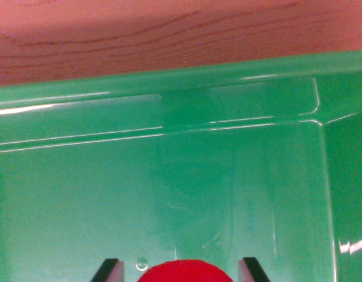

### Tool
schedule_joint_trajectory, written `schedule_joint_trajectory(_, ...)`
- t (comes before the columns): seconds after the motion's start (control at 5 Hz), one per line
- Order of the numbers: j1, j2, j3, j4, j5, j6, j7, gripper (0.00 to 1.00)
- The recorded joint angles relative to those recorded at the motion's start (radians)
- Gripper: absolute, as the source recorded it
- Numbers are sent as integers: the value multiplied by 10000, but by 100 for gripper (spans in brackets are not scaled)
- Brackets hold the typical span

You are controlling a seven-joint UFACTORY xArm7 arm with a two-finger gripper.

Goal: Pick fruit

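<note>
A round red fruit (185, 272) shows at the bottom edge of the wrist view, only its top visible. It lies between the two fingertips of my gripper (182, 273), whose dark tips (108, 271) stand just off its left and right sides. Whether the fingers press on the fruit cannot be made out. Below and around it is the floor of a green plastic bin (169, 176).
The bin's far wall (169, 111) runs across the upper part of the view and its right wall (348, 194) stands at the wrist view's right. Beyond the rim lies a reddish wooden tabletop (169, 35).
</note>
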Motion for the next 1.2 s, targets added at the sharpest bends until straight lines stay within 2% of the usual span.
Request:
schedule_joint_trajectory(0.2, 8, -141, -7, 247, -30, 387, 25, 100)
schedule_joint_trajectory(0.4, 8, -141, -7, 247, -30, 387, 25, 100)
schedule_joint_trajectory(0.6, 15, -267, -14, 466, -57, 730, 47, 100)
schedule_joint_trajectory(0.8, 15, -267, -14, 466, -57, 730, 47, 100)
schedule_joint_trajectory(1.0, 21, -386, -20, 675, -83, 1058, 68, 100)
schedule_joint_trajectory(1.2, 21, -386, -20, 675, -83, 1058, 68, 100)
